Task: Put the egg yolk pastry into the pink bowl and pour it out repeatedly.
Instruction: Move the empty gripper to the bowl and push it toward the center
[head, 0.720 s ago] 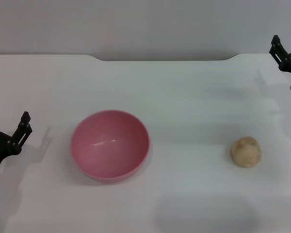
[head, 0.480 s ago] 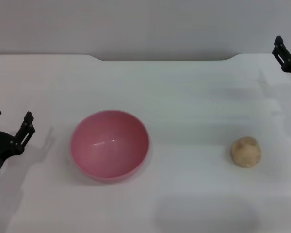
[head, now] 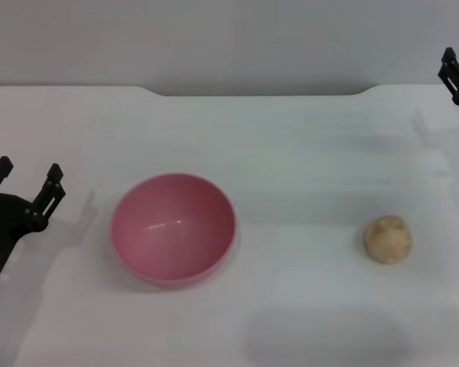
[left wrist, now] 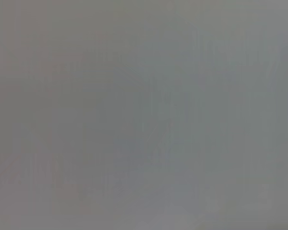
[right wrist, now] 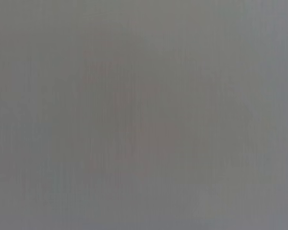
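right of the pink bowl (head: 173, 228), well apart, egg yolk pastry (head: 388, 239).

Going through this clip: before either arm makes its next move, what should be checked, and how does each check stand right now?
1. Pink bowl upright with nothing inside: ok.
2. Egg yolk pastry lying free on the table, apart from the bowl on its right: ok.
3. Left gripper open, left of the bowl and not touching it: ok.
4. Right gripper ready above the pastry: not ok; it sits at the far right edge, well behind the pastry.
5. Right gripper open: ok.
6. Wrist views useful for aiming: not ok; both show only flat grey.
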`<state>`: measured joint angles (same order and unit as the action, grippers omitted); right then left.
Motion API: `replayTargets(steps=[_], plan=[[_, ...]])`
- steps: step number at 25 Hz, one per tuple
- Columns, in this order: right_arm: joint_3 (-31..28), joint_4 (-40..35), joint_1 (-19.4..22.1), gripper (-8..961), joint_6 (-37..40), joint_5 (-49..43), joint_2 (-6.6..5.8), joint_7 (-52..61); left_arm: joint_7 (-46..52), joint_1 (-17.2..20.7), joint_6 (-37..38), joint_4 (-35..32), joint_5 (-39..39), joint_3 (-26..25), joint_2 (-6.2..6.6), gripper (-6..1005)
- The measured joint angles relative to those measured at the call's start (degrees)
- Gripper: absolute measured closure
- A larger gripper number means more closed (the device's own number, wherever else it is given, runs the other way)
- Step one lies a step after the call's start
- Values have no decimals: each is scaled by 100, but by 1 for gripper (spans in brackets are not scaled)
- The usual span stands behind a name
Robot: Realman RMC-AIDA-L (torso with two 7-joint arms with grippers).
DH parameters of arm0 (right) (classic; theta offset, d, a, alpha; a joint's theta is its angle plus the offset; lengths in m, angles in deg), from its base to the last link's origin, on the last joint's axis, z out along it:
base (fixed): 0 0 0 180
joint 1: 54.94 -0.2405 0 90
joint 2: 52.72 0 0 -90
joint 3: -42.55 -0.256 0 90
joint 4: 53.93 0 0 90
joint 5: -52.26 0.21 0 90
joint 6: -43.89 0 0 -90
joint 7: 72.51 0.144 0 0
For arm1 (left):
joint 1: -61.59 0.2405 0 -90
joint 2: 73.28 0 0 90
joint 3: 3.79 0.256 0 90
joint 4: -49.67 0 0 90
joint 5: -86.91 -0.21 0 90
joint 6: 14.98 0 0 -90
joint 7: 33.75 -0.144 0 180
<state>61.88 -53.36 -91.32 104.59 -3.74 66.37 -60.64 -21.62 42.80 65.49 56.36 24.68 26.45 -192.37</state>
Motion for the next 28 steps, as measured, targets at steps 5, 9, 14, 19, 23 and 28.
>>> replayTargets(steps=[5,9,14,19,23,28], plan=[[0,12,1,196,-14,2,0,-2,446,-99,-142,-8,-1,-394,0,240],[2,19,38,196,9,2,4,16,920,-279,-334,-248,-1,-506,1,242],[49,64,109,196,17,0,13,19,2399,-776,-1594,-1261,-13,-508,39,243],[10,67,139,196,22,-2,16,19,5047,-1058,-3105,-2862,-706,886,158,242],[13,66,109,196,23,-4,16,16,7934,-1059,-3916,-4314,-2075,2681,498,242],[39,44,19,196,23,-17,11,4,11298,-1114,-2892,-5818,-4747,3379,849,243]])
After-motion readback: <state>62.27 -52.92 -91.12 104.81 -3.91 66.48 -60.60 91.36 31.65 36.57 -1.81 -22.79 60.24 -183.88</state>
